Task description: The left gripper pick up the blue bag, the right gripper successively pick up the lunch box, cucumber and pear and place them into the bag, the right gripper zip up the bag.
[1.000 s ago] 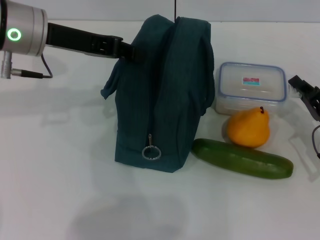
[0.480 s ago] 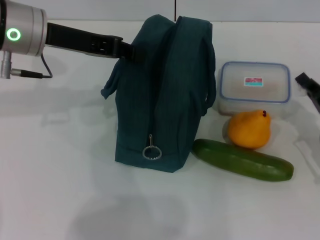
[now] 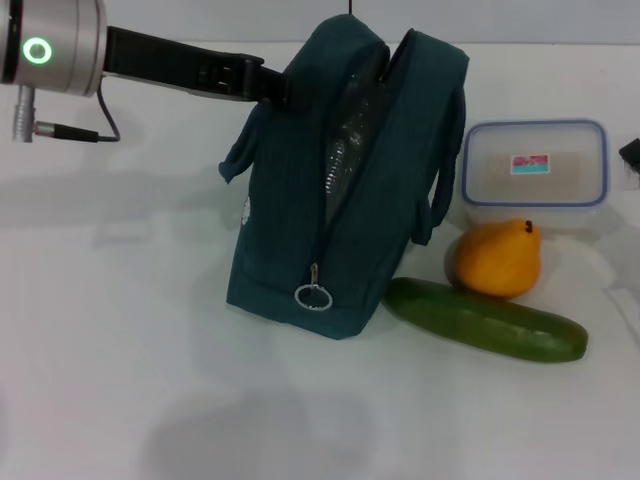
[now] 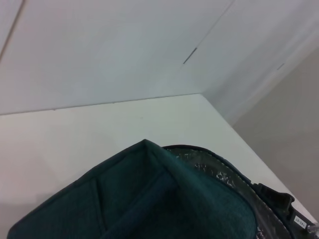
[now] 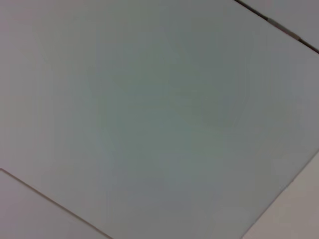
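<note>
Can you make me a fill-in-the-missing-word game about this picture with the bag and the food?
1. The pear sits between the lunch box and the long green ____.
2. The colour of the pear is ____.
3. The left gripper touches the top of the blue ____.
4. The metal ring hangs from the bag's ____.

Missing words: cucumber, orange-yellow, bag, zipper.

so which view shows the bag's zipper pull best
The head view: the ring-shaped zipper pull hangs low on the blue bag, fully visible. The left wrist view shows only the bag's top edge and silver lining; the right wrist view shows no bag.
</note>
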You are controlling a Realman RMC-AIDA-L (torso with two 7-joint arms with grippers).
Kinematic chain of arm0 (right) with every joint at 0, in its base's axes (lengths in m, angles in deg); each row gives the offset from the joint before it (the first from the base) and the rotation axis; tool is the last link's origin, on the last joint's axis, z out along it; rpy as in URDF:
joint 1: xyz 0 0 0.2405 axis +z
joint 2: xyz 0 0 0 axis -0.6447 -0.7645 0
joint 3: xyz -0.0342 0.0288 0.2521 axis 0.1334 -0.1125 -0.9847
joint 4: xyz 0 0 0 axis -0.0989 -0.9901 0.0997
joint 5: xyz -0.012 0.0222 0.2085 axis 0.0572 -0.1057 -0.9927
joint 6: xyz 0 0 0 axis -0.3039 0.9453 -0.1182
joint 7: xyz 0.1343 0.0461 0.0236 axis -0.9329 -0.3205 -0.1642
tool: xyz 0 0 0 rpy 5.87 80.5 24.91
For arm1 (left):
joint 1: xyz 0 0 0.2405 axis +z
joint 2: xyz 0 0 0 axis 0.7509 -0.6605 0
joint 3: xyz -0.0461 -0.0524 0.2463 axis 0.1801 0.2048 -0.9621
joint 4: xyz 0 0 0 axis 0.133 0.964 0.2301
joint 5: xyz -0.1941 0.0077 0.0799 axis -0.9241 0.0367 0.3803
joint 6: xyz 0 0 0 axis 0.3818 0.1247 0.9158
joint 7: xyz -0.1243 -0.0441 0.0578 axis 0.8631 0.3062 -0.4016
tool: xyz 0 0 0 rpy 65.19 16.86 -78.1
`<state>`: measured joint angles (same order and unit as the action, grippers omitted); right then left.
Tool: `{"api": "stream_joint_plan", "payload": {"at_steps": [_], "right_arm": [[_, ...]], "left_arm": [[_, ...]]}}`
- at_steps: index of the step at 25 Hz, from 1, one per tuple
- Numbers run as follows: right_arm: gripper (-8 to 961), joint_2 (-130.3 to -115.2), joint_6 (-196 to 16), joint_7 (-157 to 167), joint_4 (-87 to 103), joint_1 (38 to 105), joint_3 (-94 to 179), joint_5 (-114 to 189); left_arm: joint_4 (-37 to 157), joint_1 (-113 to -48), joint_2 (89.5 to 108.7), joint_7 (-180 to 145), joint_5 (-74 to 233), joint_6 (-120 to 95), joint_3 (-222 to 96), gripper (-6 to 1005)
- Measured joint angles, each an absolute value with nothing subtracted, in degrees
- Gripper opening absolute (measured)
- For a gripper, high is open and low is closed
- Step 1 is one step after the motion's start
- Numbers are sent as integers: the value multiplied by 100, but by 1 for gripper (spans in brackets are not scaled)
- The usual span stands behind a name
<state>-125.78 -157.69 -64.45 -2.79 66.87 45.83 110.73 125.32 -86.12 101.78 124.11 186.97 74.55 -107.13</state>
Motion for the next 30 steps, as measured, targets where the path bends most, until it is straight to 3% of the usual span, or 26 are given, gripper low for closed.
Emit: {"api": "stream_joint_plan", "payload": {"at_steps": [30], "right_arm": [[65,-12569,-15731,-6494,-64,6307,4633,11046]], "left_arm": [[12479,-8585,10195,12383,18696,7484,-10710,67]]}}
